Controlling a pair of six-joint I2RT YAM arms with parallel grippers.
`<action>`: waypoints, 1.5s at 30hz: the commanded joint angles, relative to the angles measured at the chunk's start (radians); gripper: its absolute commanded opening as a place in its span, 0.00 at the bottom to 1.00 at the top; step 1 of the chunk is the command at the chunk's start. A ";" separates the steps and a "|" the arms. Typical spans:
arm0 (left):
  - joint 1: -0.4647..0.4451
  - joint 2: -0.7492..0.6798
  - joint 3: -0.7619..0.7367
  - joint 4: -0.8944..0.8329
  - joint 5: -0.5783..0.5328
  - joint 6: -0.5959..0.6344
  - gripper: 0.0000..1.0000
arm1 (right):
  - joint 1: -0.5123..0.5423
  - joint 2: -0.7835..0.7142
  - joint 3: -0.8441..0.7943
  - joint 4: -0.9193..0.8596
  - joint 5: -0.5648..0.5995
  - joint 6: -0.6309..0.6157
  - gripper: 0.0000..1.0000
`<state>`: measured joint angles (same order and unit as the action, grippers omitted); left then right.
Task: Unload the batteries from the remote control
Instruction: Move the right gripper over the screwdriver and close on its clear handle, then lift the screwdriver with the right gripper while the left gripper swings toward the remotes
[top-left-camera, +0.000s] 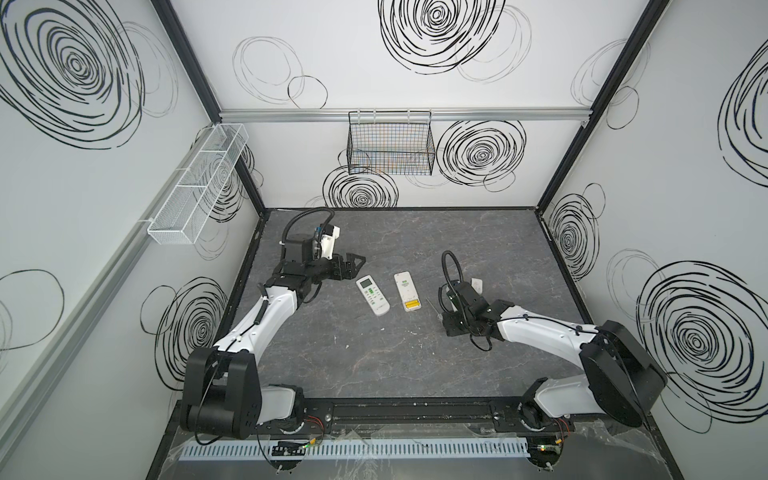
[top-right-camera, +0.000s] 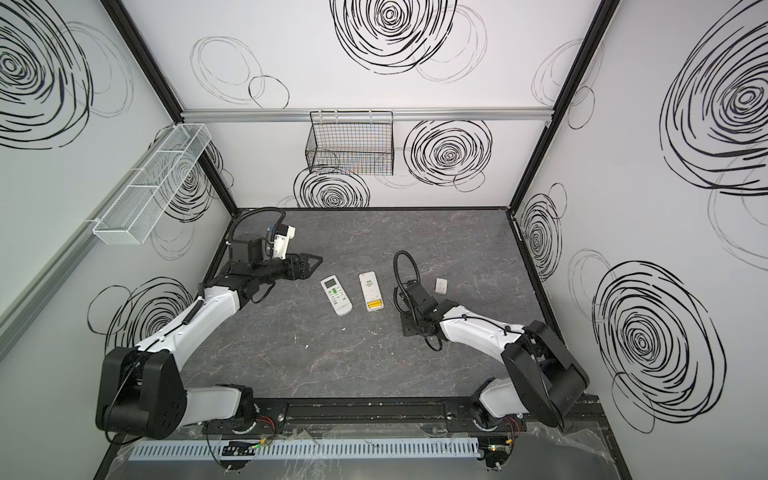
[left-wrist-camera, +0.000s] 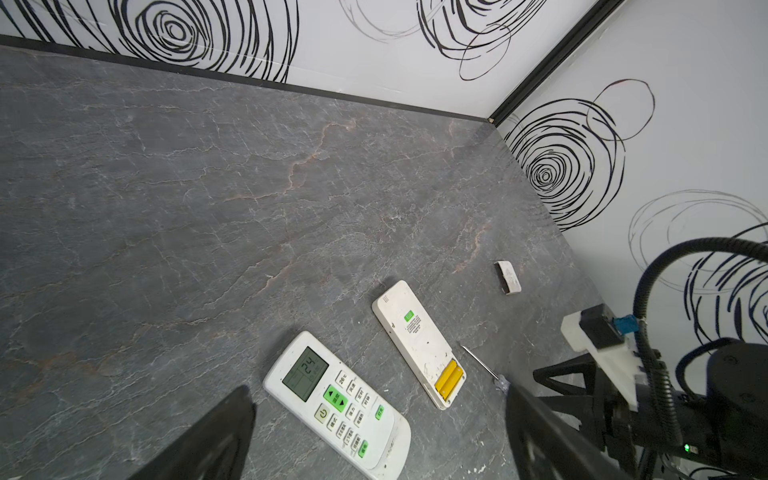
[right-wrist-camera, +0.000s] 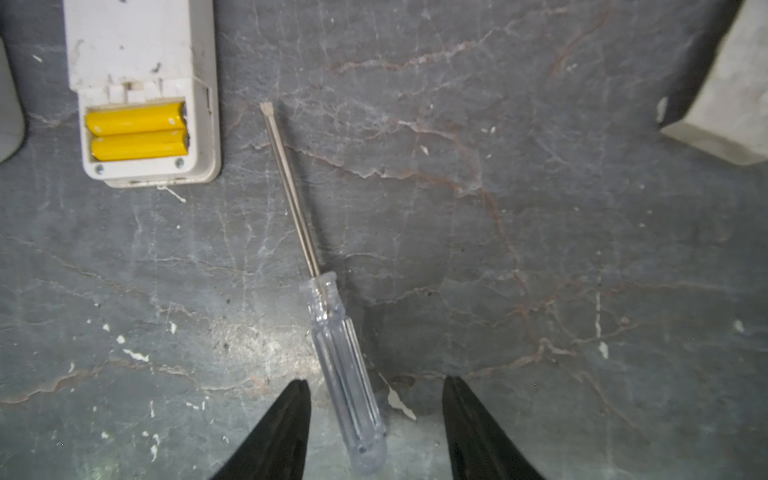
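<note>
The right tool (right-wrist-camera: 376, 381) hangs with jaws parted astride the clear handle of the long flat-bladed screwdriver (right-wrist-camera: 320, 286), touching nothing. It is best to close squarely on mid-handle, since a round handle may roll on the grey marbled worktop (right-wrist-camera: 498, 249). The left tool (top-left-camera: 357, 266) gapes wide, empty. Two bright yellow cylindrical batteries (right-wrist-camera: 137, 131) lie side by side in the uncovered bay of the face-down white remote control (right-wrist-camera: 141, 50), long axes crosswise to its length.

Glossy yellow batteries (right-wrist-camera: 135, 124), clear plastic-handled metal screwdriver (right-wrist-camera: 320, 291), matt veined stone-look table (right-wrist-camera: 540, 208).
</note>
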<state>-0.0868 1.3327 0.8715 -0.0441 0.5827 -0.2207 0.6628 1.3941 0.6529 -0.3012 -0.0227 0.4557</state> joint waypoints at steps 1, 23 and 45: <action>0.002 0.006 0.023 0.031 0.014 0.007 0.96 | 0.008 0.009 -0.022 -0.003 -0.009 0.000 0.55; -0.025 -0.001 0.054 -0.016 0.154 0.104 0.96 | -0.079 -0.136 -0.055 0.135 -0.116 -0.117 0.12; -0.220 0.032 0.120 -0.056 0.422 0.083 0.85 | -0.067 -0.479 -0.246 0.610 -0.498 -0.401 0.00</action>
<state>-0.2733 1.3521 0.9703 -0.1352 0.9199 -0.1356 0.5827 0.8948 0.4114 0.2451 -0.4335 0.0742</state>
